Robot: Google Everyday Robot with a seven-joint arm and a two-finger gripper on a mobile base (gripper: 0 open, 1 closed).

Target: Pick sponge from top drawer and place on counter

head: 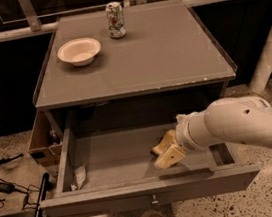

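Yellow sponge beside claw (in drawer)

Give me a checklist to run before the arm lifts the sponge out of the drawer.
1. Top drawer pulled wide open: ok.
2. Gripper at the sponge, in the drawer's right half: ok.
3. Firm hold on the sponge: cannot tell.
4. Paper scrap apart from the sponge, at the drawer's front left corner: ok.
5. Bare spot on the counter for the sponge: ok; the bowl and the can stand at its back left.
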